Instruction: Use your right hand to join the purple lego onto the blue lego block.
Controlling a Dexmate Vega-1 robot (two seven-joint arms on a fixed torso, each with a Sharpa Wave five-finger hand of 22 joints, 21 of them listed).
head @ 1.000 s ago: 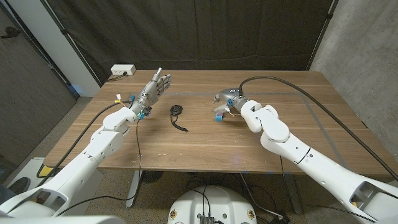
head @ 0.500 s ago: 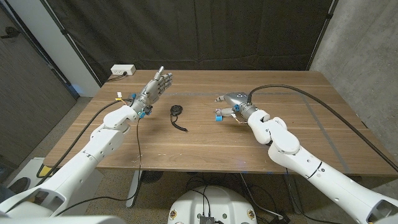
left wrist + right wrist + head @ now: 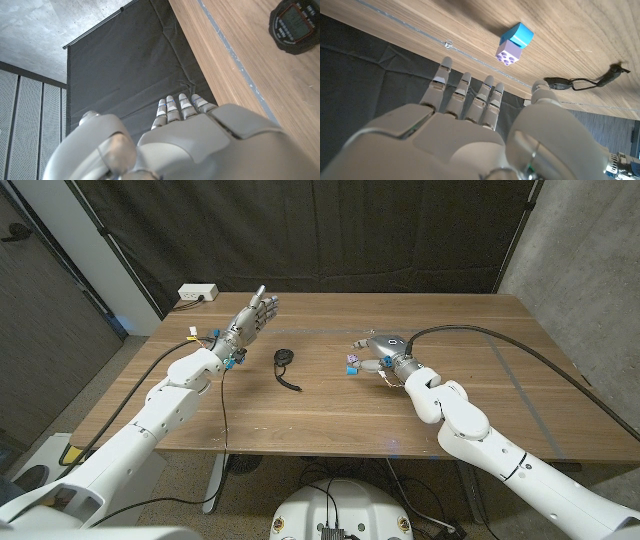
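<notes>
The purple lego [image 3: 352,358] [image 3: 509,52] sits joined to the blue lego [image 3: 350,369] [image 3: 518,34] on the wooden table [image 3: 330,415], as one small stack near the middle. My right hand [image 3: 381,350] [image 3: 470,135] hovers just to the right of the stack. Its fingers are stretched out and apart, and it touches neither brick. My left hand [image 3: 250,320] [image 3: 200,145] is raised over the table's far left with its fingers extended, holding nothing.
A black stopwatch [image 3: 283,358] [image 3: 295,25] with a cord [image 3: 293,383] [image 3: 580,82] lies between the two hands. A white power strip [image 3: 197,293] sits at the far left corner. A dark curtain hangs behind the table.
My right hand has drawn back from over the bricks, uncovering the blue and then the purple lego. The left hand has not moved.
</notes>
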